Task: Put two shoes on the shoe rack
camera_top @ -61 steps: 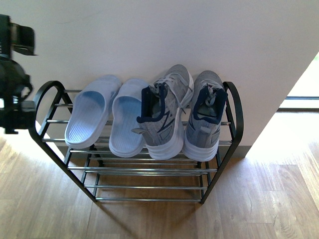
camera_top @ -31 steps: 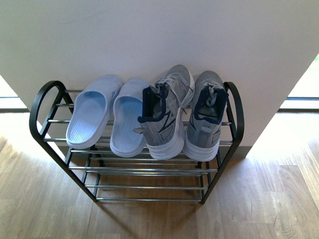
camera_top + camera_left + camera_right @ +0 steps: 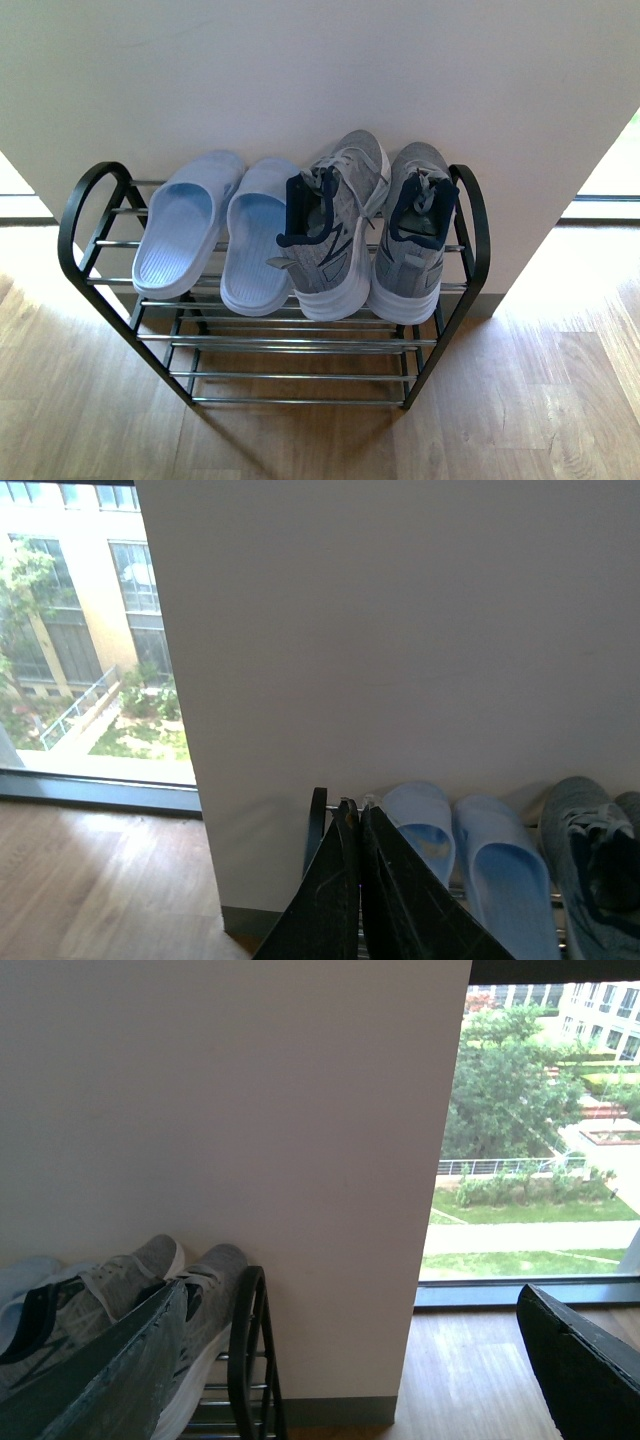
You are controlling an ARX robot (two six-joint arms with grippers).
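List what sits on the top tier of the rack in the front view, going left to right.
On the shoe rack: left blue slipper → right blue slipper → left grey sneaker → right grey sneaker.

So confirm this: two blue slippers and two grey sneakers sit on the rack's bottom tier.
Wrong tier. The front view shows the blue slippers and grey sneakers on the top tier of the shoe rack; the lower rods are bare.
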